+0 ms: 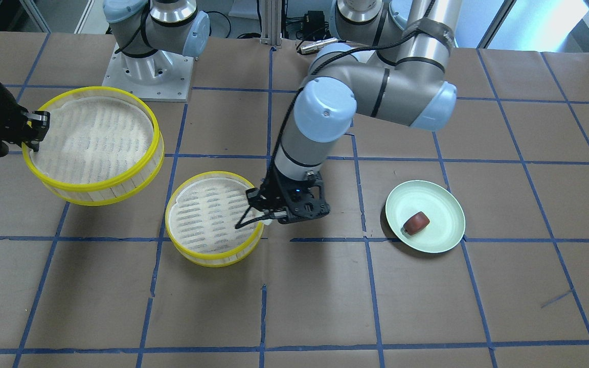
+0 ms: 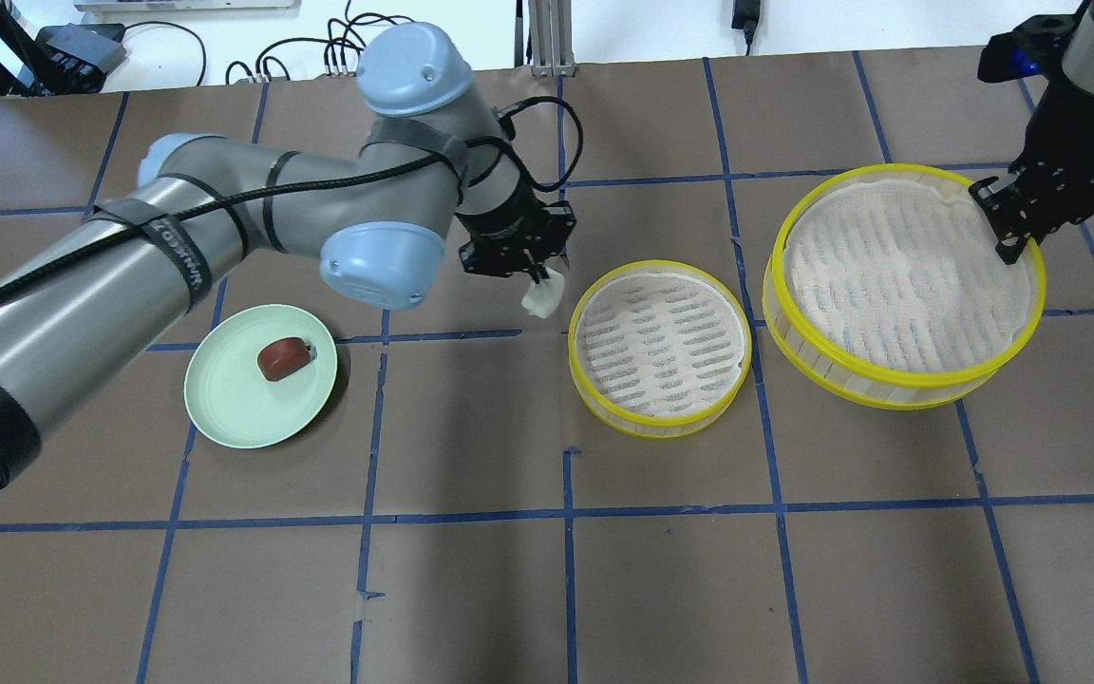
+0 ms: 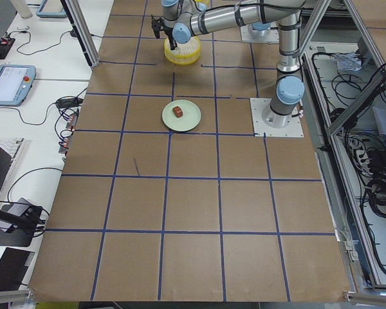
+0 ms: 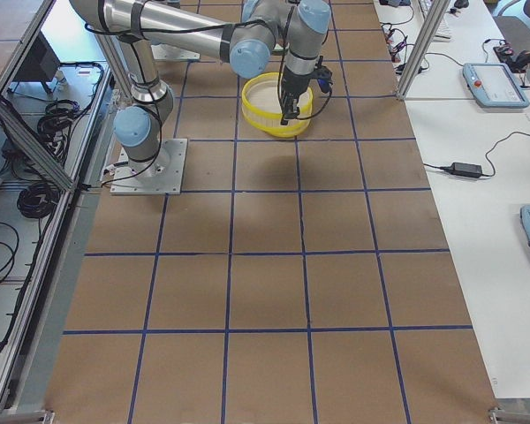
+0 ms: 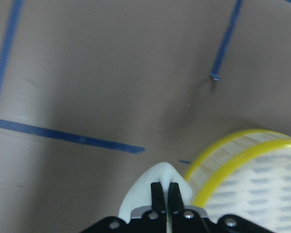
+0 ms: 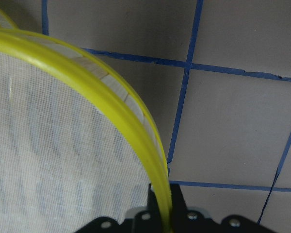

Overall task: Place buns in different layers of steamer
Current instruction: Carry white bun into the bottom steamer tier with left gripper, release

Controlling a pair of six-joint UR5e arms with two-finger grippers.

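Note:
My left gripper [image 2: 536,275] is shut on the white bun [image 2: 544,296] and holds it above the table, just outside the left rim of the steamer tray [image 2: 661,423] that stands on the table. The left wrist view shows the bun [image 5: 157,187] pinched between the fingers, beside that tray's yellow rim [image 5: 252,150]. My right gripper [image 2: 1008,233] is shut on the rim of the second steamer tray [image 2: 903,380] and holds it lifted and slightly tilted at the right. Both trays are empty. The reddish-brown bun [image 2: 282,358] lies on the pale green plate [image 2: 243,418].
The table is covered in brown paper with blue tape lines. The right arm's base plate [image 1: 146,76] is at the back of the table. My left arm [image 2: 177,247] stretches over the area behind the plate.

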